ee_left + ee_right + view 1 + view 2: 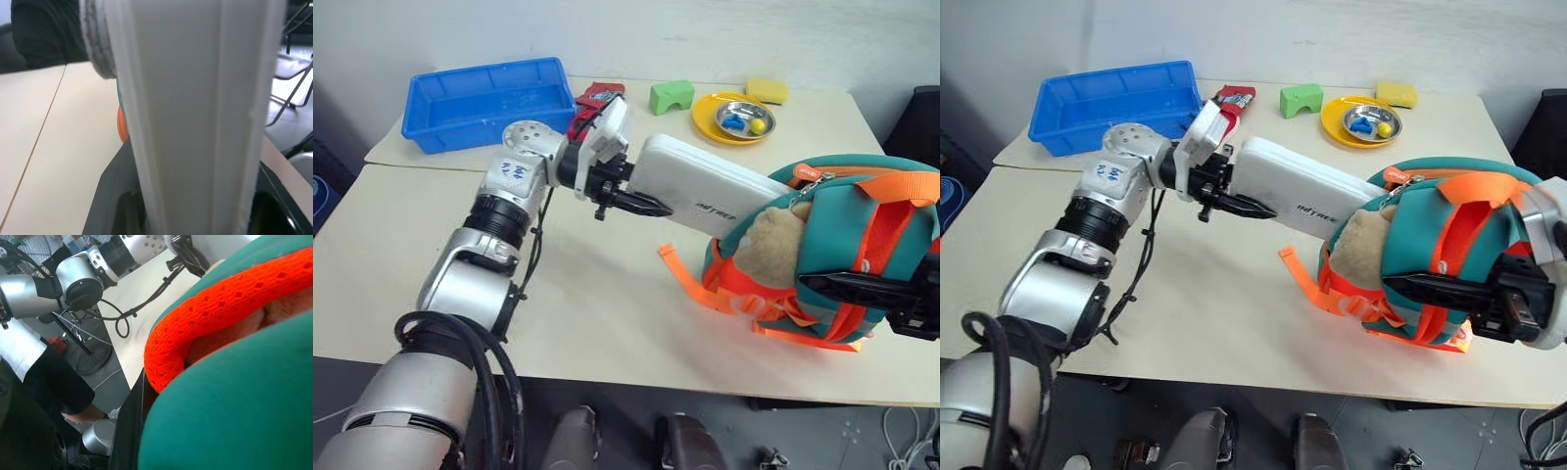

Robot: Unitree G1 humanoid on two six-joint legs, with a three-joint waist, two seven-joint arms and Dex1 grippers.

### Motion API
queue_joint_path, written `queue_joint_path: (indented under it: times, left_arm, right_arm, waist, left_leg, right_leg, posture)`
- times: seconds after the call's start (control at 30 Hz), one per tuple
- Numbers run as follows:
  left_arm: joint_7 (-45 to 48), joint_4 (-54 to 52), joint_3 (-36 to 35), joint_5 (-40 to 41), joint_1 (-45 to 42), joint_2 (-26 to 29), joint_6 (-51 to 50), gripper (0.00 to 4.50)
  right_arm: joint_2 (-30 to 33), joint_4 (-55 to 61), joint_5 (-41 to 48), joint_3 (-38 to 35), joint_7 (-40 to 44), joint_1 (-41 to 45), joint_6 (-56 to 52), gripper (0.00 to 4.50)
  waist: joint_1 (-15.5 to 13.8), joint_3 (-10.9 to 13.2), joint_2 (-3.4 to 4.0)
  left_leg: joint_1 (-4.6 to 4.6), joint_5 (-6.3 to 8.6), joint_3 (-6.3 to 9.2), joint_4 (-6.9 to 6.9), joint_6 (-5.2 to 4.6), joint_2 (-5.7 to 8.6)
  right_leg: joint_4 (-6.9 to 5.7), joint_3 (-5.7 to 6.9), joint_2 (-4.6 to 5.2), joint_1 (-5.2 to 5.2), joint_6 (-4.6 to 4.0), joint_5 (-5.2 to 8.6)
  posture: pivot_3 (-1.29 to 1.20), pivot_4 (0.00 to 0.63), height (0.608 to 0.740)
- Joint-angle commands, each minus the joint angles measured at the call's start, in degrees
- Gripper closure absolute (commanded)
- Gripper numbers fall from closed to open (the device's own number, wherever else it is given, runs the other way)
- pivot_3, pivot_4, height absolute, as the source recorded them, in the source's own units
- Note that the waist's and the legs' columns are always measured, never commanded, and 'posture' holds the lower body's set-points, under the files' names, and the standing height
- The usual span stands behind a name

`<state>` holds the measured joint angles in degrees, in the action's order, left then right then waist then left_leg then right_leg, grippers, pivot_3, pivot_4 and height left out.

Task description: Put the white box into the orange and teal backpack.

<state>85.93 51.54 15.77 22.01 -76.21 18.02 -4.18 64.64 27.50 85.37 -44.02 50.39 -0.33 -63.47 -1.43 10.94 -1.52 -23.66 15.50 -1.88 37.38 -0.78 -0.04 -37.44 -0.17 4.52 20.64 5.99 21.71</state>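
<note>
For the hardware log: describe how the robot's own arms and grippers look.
The left arm has silver metal segments with black joint rings, loose black cables alongside, and blue handwriting on one silver link. Its wrist housing is white. The left gripper and right gripper have slim, pointed black fingers.

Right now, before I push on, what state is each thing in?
white box: held off the table, far end entering the backpack's opening
left tool: shut on the white box
orange and teal backpack: on the table, opening facing the box, a tan plush toy at its mouth
right tool: shut on the backpack
blue bin: upright, looks empty
yellow plate: holds a small metal dish
</note>
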Motion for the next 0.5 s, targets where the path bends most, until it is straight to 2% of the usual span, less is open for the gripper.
queue_joint_path:
  times: [0.03,0.13,0.23,0.33,0.5]
  left_arm:
    - [-1.98,-0.54,-1.08,-2.09,-2.11,-7.99,2.07,3.03]
    - [-8.65,-2.0,-0.07,-6.14,-0.13,-14.7,1.75,3.03]
    - [-15.02,-3.36,0.77,-9.94,1.37,-19.14,1.35,3.03]
    - [-18.65,-4.34,0.08,-12.04,2.22,-19.7,0.04,2.02]
    - [-16.54,-8.99,-2.35,-12.01,5.22,-12.87,-2.48,0.63]
  right_arm:
    - [-1.01,1.66,0.14,1.46,-1.33,1.49,2.54,4.48]
    - [-2.0,2.63,0.7,2.78,-2.84,1.98,3.46,4.48]
    - [-2.69,3.4,0.94,2.97,-3.78,1.5,3.94,4.48]
    - [-3.59,3.89,0.89,2.24,-4.57,0.19,4.04,4.5]
    - [-5.18,5.98,1.54,0.62,-5.5,-3.06,4.8,4.5]
  waist:
    - [-0.08,0.0,-0.01]
    - [0.01,0.01,-0.02]
    - [0.25,0.01,-0.02]
    - [0.12,0.01,-0.02]
    - [0.4,0.0,0.0]
  left_leg:
    - [0.0,0.01,0.01,0.01,-0.02,0.03]
    - [-0.23,-0.02,0.02,0.11,-0.02,0.04]
    - [-0.47,-0.04,0.0,0.26,0.01,0.04]
    - [-0.5,-0.05,-0.03,0.36,0.0,0.03]
    - [-0.45,-0.07,-0.04,0.37,-0.04,0.02]
  right_leg:
    - [0.02,0.01,0.01,-0.01,0.0,0.0]
    - [-0.02,-0.02,0.01,0.11,0.11,-0.06]
    - [-0.19,-0.07,-0.01,0.36,0.2,-0.11]
    - [-0.22,-0.12,-0.02,0.46,0.21,-0.11]
    - [-0.3,-0.17,-0.02,0.48,0.2,-0.11]
  posture:
    - [0.0,0.15,0.74]
    - [0.0,0.15,0.74]
    - [0.0,0.15,0.74]
    - [0.0,0.15,0.74]
    - [0.0,0.15,0.74]
